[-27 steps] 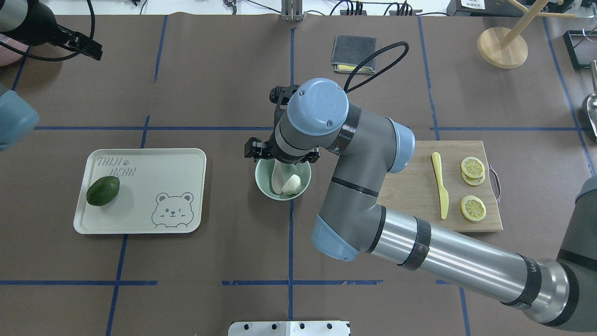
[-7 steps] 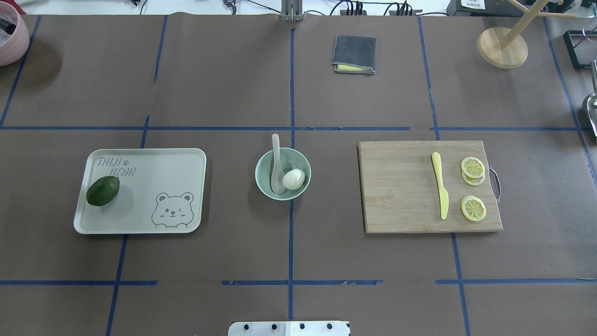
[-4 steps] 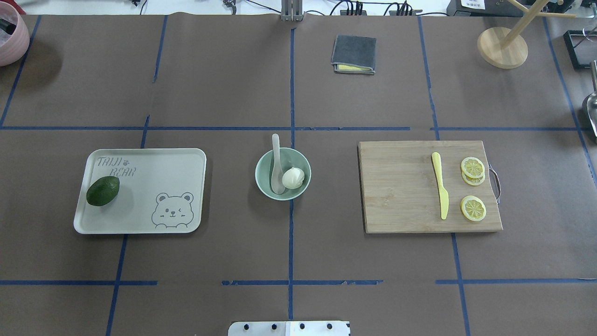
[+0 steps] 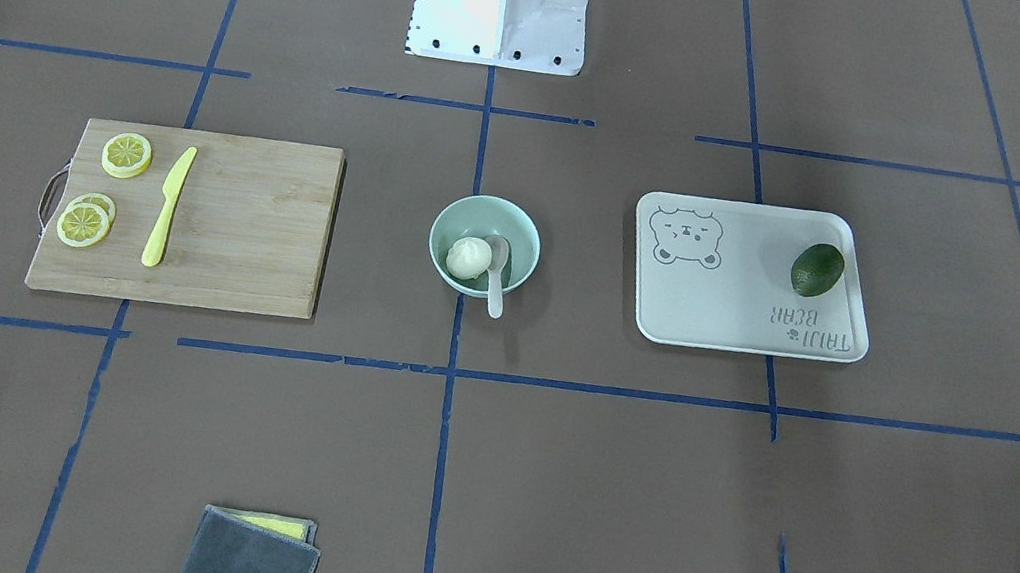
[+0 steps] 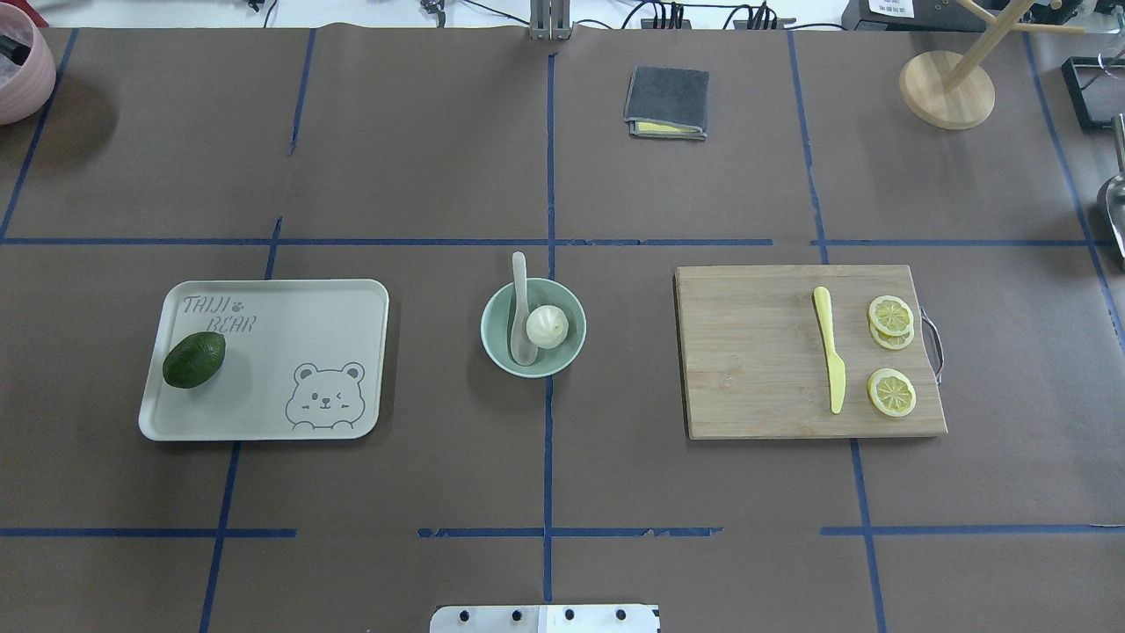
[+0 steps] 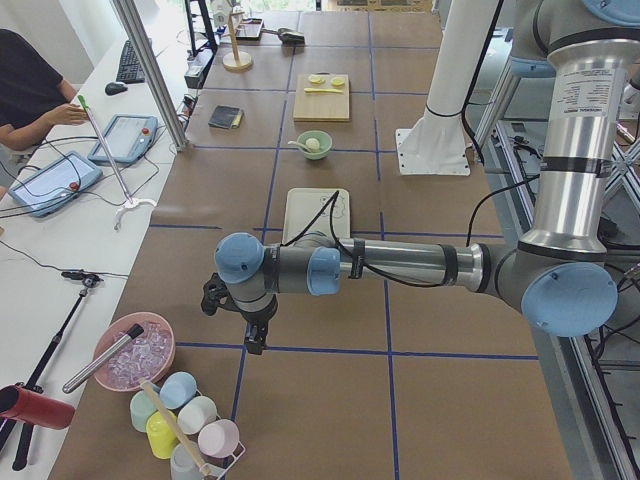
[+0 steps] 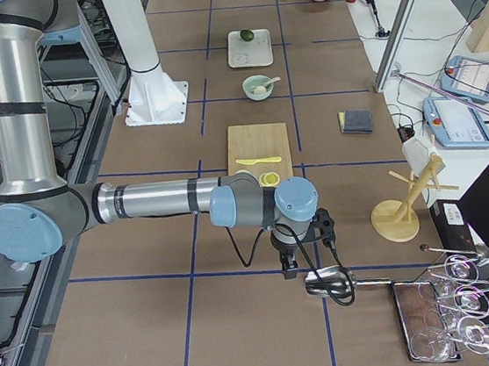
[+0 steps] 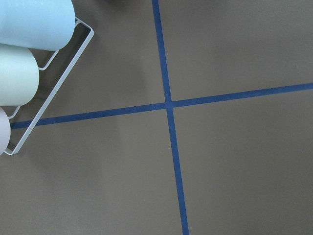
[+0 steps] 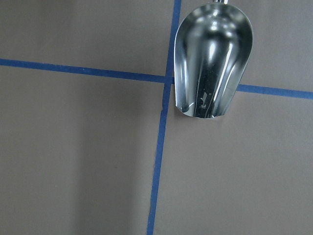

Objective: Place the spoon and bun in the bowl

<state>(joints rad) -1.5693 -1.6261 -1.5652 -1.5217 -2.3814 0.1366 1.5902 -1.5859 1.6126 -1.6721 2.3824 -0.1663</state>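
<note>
Past bowl [image 5: 495,338] rim, spoon [image 5: 522,308] handle

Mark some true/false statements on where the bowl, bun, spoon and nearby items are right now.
1. The bun sits inside the bowl. True.
2. The spoon lies flat on the table beside the bowl. False: its scoop is in the bowl and its handle sticks out over the rim.
3. The dark green fruit lies on the tray. True.
4. The yellow knife rests in the bowl. False: it lies on the cutting board, next to the lemon slices.
</note>
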